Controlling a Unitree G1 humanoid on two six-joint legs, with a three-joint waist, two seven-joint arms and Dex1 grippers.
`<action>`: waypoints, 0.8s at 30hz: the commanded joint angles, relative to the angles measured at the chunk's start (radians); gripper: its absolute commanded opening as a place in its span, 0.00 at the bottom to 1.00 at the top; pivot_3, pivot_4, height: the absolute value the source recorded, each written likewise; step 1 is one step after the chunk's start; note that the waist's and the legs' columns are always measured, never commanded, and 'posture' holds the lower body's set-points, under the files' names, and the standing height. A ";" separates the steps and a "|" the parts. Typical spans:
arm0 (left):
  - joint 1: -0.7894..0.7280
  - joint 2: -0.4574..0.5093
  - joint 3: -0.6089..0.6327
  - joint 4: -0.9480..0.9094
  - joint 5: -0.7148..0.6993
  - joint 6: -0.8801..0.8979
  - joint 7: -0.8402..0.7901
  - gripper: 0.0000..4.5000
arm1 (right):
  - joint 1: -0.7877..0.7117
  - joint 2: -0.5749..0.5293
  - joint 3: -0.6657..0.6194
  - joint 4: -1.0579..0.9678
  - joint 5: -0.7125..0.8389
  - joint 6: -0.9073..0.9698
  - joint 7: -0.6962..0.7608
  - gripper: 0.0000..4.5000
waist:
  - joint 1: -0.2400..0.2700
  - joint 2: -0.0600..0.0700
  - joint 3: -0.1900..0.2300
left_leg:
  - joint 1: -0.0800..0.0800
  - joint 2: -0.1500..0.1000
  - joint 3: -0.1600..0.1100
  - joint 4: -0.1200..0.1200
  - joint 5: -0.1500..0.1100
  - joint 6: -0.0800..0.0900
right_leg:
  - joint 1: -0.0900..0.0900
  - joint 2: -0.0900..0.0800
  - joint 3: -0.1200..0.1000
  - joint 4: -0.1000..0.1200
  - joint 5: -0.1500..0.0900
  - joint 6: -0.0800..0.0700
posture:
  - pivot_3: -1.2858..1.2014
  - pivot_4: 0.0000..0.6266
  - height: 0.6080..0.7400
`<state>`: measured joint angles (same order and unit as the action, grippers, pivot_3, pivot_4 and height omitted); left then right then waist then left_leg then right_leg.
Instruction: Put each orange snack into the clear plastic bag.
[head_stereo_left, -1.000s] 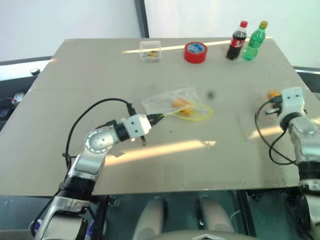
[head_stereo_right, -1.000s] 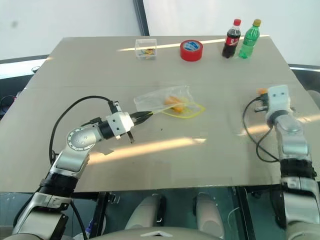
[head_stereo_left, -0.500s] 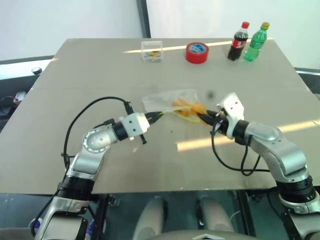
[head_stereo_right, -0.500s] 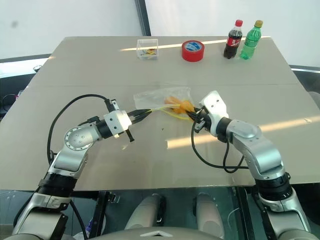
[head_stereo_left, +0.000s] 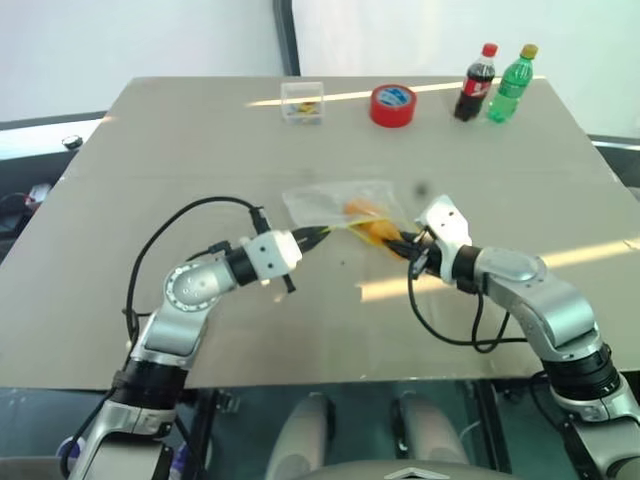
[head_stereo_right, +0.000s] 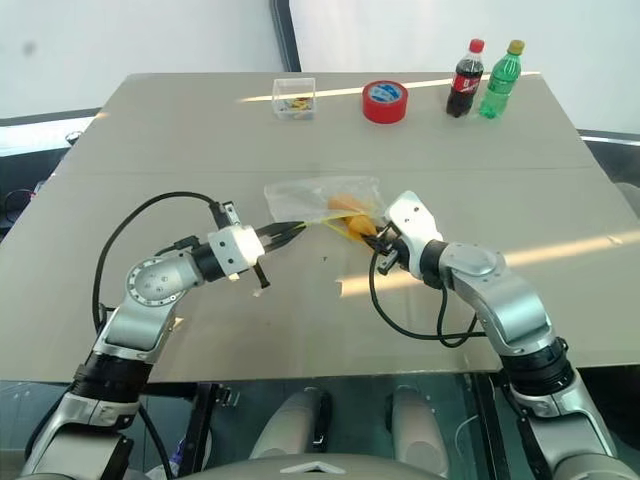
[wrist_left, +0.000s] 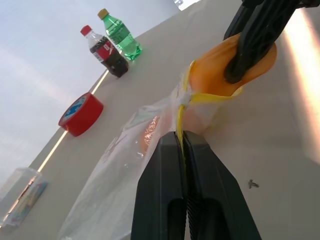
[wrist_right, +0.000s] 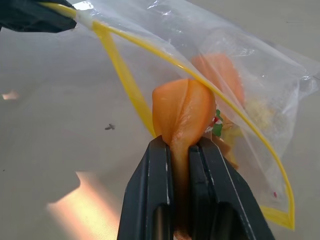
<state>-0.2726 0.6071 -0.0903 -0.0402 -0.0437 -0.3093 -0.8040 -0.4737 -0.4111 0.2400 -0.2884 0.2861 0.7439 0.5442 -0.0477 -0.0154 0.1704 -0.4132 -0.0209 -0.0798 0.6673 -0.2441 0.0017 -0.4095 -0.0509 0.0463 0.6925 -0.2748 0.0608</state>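
Near the middle of the tabletop (head_stereo_left: 150, 130), the clear plastic bag (wrist_right: 260, 65) lies with its yellow-edged mouth held up and agape. The left tool (wrist_left: 184, 145) is clamped tight on that yellow strip. One orange snack (wrist_right: 220, 75) already sits inside the bag. The right tool (wrist_right: 181, 150) is pinched shut on the second orange snack (wrist_right: 182, 112), holding it right at the bag's mouth, just crossing the yellow rim. By my reading, the task is about half done: what is left is pushing this snack fully in and releasing it.
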 joint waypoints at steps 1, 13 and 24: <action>0.012 0.016 -0.004 -0.050 -0.020 -0.026 -0.026 0.00 | -0.063 0.067 0.054 0.087 -0.059 -0.116 -0.008 0.03 | 0.002 0.000 0.000 | 0.000 0.000 0.000 0.000 0.000 0.000 | 0.000 0.000 0.000 0.000 0.000 0.000 | 0.52 0.24 1.00; 0.039 -0.005 0.039 -0.072 -0.027 0.070 0.034 0.00 | -0.099 0.083 0.089 0.223 -0.221 -0.445 0.046 0.50 | 0.008 0.000 0.000 | -0.001 -0.001 -0.002 0.000 0.000 0.000 | -0.001 -0.001 -0.002 0.000 0.000 0.000 | 0.52 0.24 1.00; -0.012 -0.040 0.071 -0.096 -0.105 0.214 0.061 0.00 | 0.111 -0.200 -0.005 -0.001 -0.393 -0.540 0.045 0.50 | 0.010 0.000 0.000 | -0.001 -0.001 -0.003 0.000 0.000 0.000 | 0.000 -0.002 -0.002 -0.001 0.000 0.000 | 0.52 0.24 1.00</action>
<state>-0.2688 0.5700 -0.0434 -0.1006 -0.1223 -0.1057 -0.7460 -0.3600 -0.5982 0.2460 -0.2591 -0.0641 0.2502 0.5984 -0.0381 -0.0154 0.1705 -0.4144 -0.0223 -0.0818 0.6673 -0.2441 0.0016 -0.4095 -0.0523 0.0443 0.6919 -0.2749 0.0609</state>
